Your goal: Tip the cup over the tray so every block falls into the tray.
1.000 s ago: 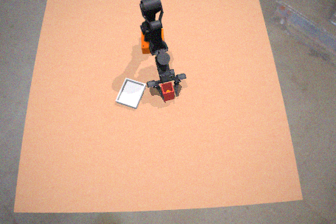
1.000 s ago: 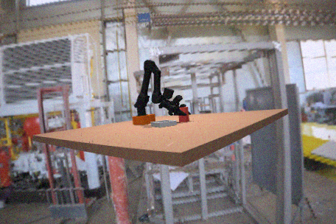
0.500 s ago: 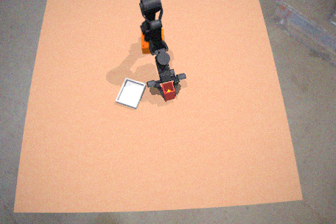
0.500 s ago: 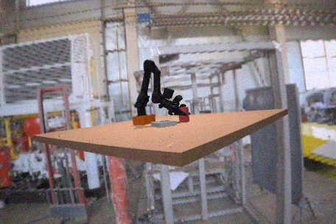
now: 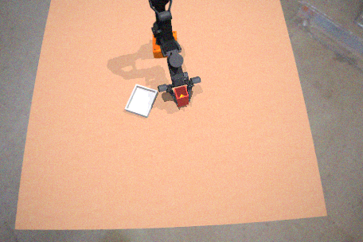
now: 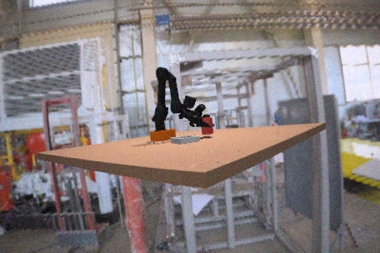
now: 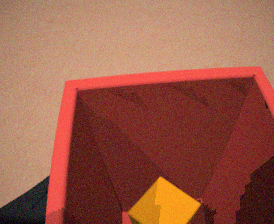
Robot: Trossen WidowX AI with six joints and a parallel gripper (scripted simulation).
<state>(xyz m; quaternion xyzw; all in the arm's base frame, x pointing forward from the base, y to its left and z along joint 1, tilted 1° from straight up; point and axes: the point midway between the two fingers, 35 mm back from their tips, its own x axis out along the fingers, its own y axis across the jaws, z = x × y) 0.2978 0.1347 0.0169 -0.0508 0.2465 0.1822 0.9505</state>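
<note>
The red cup (image 5: 183, 102) (image 6: 207, 128) (image 7: 163, 77) is upright, mouth up, held slightly above the table with its shadow showing below it in the exterior view. A yellow-orange block (image 5: 181, 95) (image 7: 160, 204) shows inside the cup; other blocks cannot be made out, and the near part of the cup's inside is cut off in the wrist view. My gripper (image 5: 182, 98) is shut on the cup, with a finger at either side. The shallow white tray (image 5: 136, 113) (image 6: 185, 140) sits on the table, left of the cup in the top view. No blocks show in it.
The arm's orange base (image 5: 158, 52) (image 6: 162, 135) stands on the table (image 5: 171, 177) (image 6: 146, 160), behind the tray and cup in the top view. The table's edges are far from the cup on all sides.
</note>
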